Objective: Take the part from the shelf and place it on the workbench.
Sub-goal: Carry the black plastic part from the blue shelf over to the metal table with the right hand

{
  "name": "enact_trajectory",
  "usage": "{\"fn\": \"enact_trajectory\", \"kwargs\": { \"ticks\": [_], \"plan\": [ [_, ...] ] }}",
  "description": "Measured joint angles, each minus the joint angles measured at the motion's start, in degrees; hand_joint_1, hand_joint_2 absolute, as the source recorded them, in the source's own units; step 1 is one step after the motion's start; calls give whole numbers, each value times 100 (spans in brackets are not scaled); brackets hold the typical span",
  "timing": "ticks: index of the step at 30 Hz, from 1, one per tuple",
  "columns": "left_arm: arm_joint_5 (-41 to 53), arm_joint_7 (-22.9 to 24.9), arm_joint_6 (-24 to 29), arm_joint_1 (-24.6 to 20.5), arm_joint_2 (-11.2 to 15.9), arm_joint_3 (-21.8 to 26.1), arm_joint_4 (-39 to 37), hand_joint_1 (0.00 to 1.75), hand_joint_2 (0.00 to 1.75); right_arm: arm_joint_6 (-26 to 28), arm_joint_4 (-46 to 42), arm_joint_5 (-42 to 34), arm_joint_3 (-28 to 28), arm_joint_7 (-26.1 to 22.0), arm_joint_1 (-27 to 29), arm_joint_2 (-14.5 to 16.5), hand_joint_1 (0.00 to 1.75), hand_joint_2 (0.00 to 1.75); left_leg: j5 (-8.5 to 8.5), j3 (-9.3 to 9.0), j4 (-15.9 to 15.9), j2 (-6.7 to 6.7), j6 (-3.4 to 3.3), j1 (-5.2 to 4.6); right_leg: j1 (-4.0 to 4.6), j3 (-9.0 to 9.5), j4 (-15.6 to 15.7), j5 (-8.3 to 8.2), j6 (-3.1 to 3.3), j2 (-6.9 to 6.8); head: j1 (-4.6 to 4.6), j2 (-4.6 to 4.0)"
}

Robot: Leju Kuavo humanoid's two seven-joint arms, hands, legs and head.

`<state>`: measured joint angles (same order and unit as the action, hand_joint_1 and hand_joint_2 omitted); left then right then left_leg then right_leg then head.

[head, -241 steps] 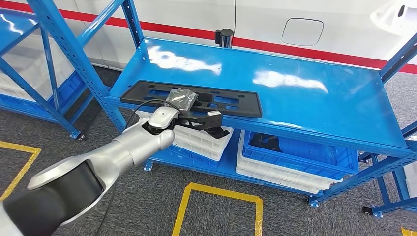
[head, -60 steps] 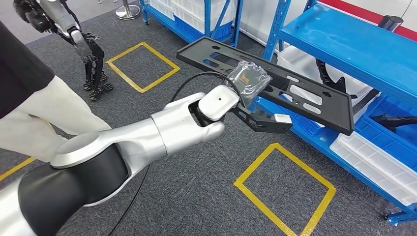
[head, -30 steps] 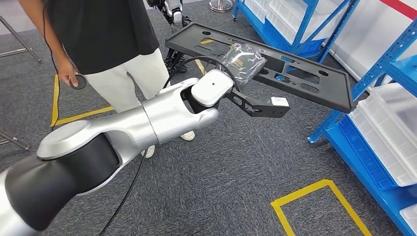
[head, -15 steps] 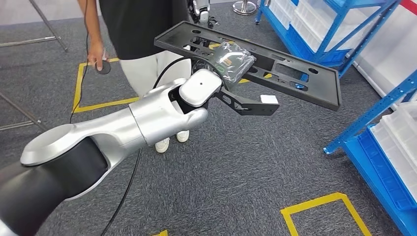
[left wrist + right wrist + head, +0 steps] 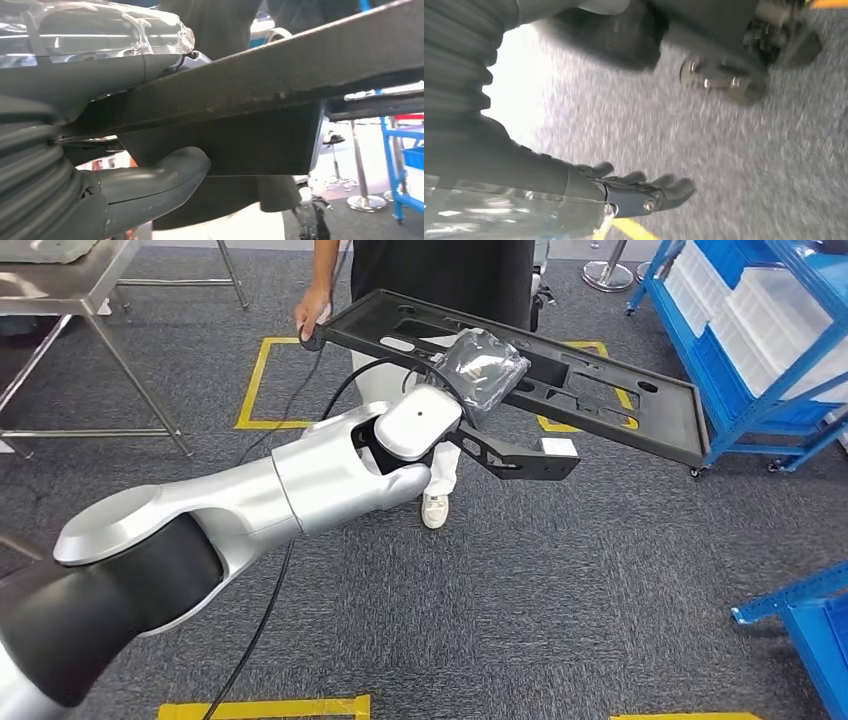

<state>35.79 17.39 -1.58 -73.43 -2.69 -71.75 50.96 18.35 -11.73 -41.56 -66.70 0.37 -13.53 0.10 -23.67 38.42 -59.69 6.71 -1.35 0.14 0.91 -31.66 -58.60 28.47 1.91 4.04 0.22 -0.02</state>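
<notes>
While left hand (image 5: 480, 370) fingers clamp black part (image 5: 610, 405) above carpet, right hand (image 5: 634, 192) hangs, fingers apart.

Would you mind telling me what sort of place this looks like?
Probably a factory or warehouse floor: blue racks holding white bins, yellow floor markings, and a steel bench.

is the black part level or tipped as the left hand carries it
Tipped. In the head view the black part slopes down from its end near the person to its far end, held mid-length by the left hand.
</notes>
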Motion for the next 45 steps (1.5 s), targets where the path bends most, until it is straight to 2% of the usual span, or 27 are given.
{"fn": "enact_trajectory", "kwargs": {
  "ticks": [1,3,5,7,8,10,12,14,16,18,19,21,23,24,25,27,29,30,32,34,36,38,39,41,42,43,45],
  "plan": [
    [-13,4,5,5,24,8,35,175,175,28,1,14,0,-8,-6,-11,0,175,30,10,32,53,23,14,12,55,120,-33,37,-65,25,0],
    [-28,8,8,1,78,33,120,175,175,97,-2,-5,3,-74,-26,-24,0,175,-31,80,-26,-205,57,-21,-10,194,409,-121,49,-229,19,0],
    [-26,4,-12,-1,109,43,212,175,175,146,-8,-99,27,-200,-23,-30,0,175,-320,323,-486,-595,132,-16,-50,278,587,-179,1,-413,-28,0],
    [-25,-5,-38,44,113,35,282,175,175,154,-11,-215,82,-300,5,-34,0,175,-572,630,-1101,-675,252,76,-96,287,582,-159,-52,-596,-54,0],
    [-26,-10,-47,77,115,33,308,175,175,152,-11,-251,111,-321,12,-38,0,175,-575,702,-1244,-686,310,126,-129,288,556,-133,-94,-684,-64,0],
    [-27,-12,-53,118,125,33,349,175,175,144,-11,-275,157,-338,6,-47,0,175,-311,533,-950,-800,438,220,-211,285,445,-44,-224,-845,-96,0],
    [-25,-15,-53,122,134,34,390,175,175,133,-9,-230,189,-344,-12,-77,0,175,-114,239,-411,-1128,528,233,-267,257,251,103,-392,-972,-147,0],
    [-20,-23,-45,122,136,37,424,175,175,125,-15,-140,208,-337,-37,-105,0,175,-151,169,-269,-1326,421,185,-272,228,108,214,-494,-1054,-147,0],
    [-17,-44,-21,114,128,42,445,175,175,116,-32,-69,217,-279,-44,-105,0,175,-169,206,-311,-1217,241,153,-285,252,93,245,-526,-1138,-87,0],
    [-16,-69,0,87,101,44,467,175,175,108,-44,-38,227,-197,-19,-101,0,175,-159,225,-308,-1048,151,131,-326,246,1,387,-539,-1014,-29,0],
    [-15,-79,4,72,78,44,479,175,175,107,-48,-32,231,-174,5,-104,0,175,-150,225,-303,-958,121,121,-333,171,-197,547,-529,-862,-6,0],
    [-14,-91,7,54,29,43,498,175,175,108,-49,-26,234,-142,65,-112,0,175,-133,230,-297,-770,75,83,-296,-149,-940,957,-459,-548,42,0],
    [-15,-101,7,52,2,38,507,175,175,109,-49,-34,240,-109,107,-118,0,175,-117,232,-296,-561,38,24,-214,-481,-1582,1134,-358,-455,73,0],
    [-15,-105,7,49,-2,36,508,175,175,110,-50,-40,243,-98,114,-121,0,175,-106,232,-296,-455,21,-5,-167,-541,-1633,1059,-292,-433,76,0],
    [-16,-110,7,42,-5,36,508,175,175,110,-50,-45,246,-95,113,-125,0,175,-94,230,-295,-355,6,-25,-117,-492,-1450,880,-224,-401,76,0],
    [-15,-116,7,10,-16,39,508,175,175,109,-51,-49,248,-91,115,-146,0,175,-56,228,-280,-167,-13,-37,-31,-222,-742,455,-75,-167,69,0],
    [-15,-122,7,-17,-22,39,506,175,175,108,-51,-49,249,-93,117,-185,0,175,17,239,-227,4,26,5,19,-30,-239,235,30,61,61,0],
    [-15,-125,7,-21,-21,38,505,175,175,108,-50,-49,250,-94,111,-199,0,175,64,247,-184,84,63,33,29,-1,-154,221,61,91,65,0],
    [-16,-129,7,-25,-13,45,503,175,175,109,-47,-47,250,-97,80,-210,0,175,163,253,-71,163,121,56,43,92,85,122,111,-50,83,0],
    [-15,-132,7,-54,-2,46,501,175,175,107,-51,-43,251,-103,46,-199,0,175,55,333,-147,-209,141,6,30,219,413,-36,109,-224,58,0],
    [-16,-139,6,-80,-6,36,497,175,175,96,-57,-36,252,-107,47,-167,0,175,-294,562,-647,-624,182,-2,13,258,559,-131,46,-400,12,0],
    [-18,-151,6,-78,-16,14,492,175,175,85,-58,-20,252,-107,68,-145,0,175,-528,760,-1176,-672,267,64,-29,224,527,-124,-17,-585,-10,0],
    [-19,-157,4,-75,-16,2,486,175,175,84,-57,-11,253,-107,73,-137,0,175,-516,746,-1228,-686,322,97,-63,198,483,-104,-58,-672,-20,0],
    [-20,-162,4,-80,-16,-9,471,175,175,84,-57,2,254,-106,74,-126,0,175,-314,431,-781,-843,458,161,-144,133,332,-26,-179,-824,-43,0],
    [-21,-163,4,-84,-17,-10,462,175,175,84,-55,4,255,-104,72,-130,0,175,-255,265,-537,-1003,497,168,-174,94,244,25,-251,-882,-61,0],
    [-22,-168,6,-88,-23,-10,455,175,175,83,-52,5,255,-101,72,-139,0,175,-228,148,-350,-1151,494,162,-188,60,136,89,-321,-932,-88,0],
    [-26,-182,8,-87,-30,-9,435,175,175,81,-51,10,255,-91,70,-155,0,175,-280,127,-321,-1270,348,119,-187,40,20,172,-405,-1010,-90,0]
  ]
}}
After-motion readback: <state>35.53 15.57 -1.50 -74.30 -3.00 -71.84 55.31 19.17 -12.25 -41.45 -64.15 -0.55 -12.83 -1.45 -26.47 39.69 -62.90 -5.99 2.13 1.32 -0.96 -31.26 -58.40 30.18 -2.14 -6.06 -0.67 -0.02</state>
